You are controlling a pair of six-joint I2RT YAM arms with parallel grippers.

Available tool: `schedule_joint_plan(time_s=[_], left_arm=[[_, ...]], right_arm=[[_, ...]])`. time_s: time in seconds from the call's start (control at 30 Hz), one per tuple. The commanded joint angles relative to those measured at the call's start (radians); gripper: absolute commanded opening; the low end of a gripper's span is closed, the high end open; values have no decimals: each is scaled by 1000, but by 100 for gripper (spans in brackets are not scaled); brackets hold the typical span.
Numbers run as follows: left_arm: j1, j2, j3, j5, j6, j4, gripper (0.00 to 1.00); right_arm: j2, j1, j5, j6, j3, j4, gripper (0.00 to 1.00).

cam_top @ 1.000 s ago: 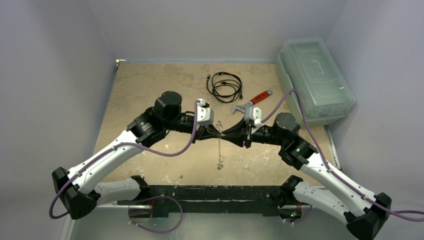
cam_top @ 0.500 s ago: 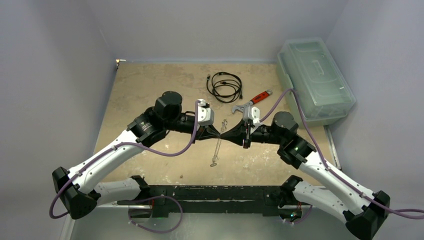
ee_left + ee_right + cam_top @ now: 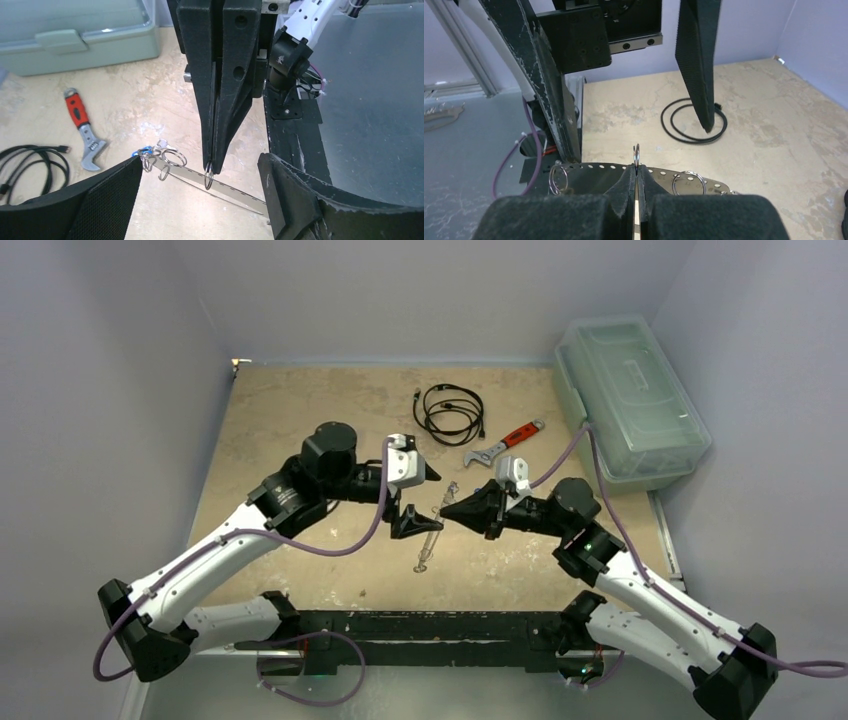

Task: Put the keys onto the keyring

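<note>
The keyring, a thin flat silvery band with small holes and split rings along its rim, hangs tilted above the table. It shows edge-on in the top view. My right gripper is shut on a small split ring on the keyring's rim. The blue-headed key and the silver key lie on the table beyond the keyring's far end. My left gripper is open, its fingers on either side of the keyring and the right gripper's tip, not touching them.
A coiled black cable and a red-handled wrench lie at the back of the tan table. A clear lidded box stands at the right. The black base rail runs along the near edge.
My left gripper has opened wide and let go; one second ago both grippers met tip to tip. The keyring's lower end has swung left. The right gripper closed fully and stays shut.
</note>
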Motion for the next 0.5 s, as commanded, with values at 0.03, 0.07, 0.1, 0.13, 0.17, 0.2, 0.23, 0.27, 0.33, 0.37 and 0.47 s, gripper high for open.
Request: schedule_joint_plan(time_s=[0.03, 0.07, 0.1, 0.13, 0.17, 0.2, 0.23, 0.27, 0.33, 0.37, 0.47], left_arm=[[-1, -104, -15, -57, -7, 105, 85], [-1, -126, -29, -74, -10, 126, 85], [-2, -148, -46, -95, -16, 152, 85], [-1, -179, -62, -118, -20, 189, 84], [-2, -200, -79, -146, -25, 217, 83], [-2, -219, -96, -183, -33, 245, 82], [-2, -235, -113, -220, -43, 274, 79], [-2, -248, -126, -248, -51, 293, 77], [0, -256, -133, -276, -68, 302, 71], [-1, -253, -130, -276, -77, 302, 68], [2, -233, -118, -232, -96, 303, 57]], right_arm=[[-49, 1, 60, 98, -41, 242, 0], [-55, 1, 62, 114, -49, 271, 0], [-59, 1, 61, 131, -56, 312, 0], [-63, 1, 61, 149, -64, 343, 0], [-64, 0, 61, 164, -71, 373, 0], [-65, 1, 63, 185, -79, 399, 0], [-65, 2, 68, 200, -85, 432, 0], [-65, 1, 75, 219, -95, 464, 0], [-65, 2, 87, 260, -120, 547, 0], [-64, 0, 94, 283, -135, 591, 0], [-60, 2, 107, 338, -172, 719, 0]])
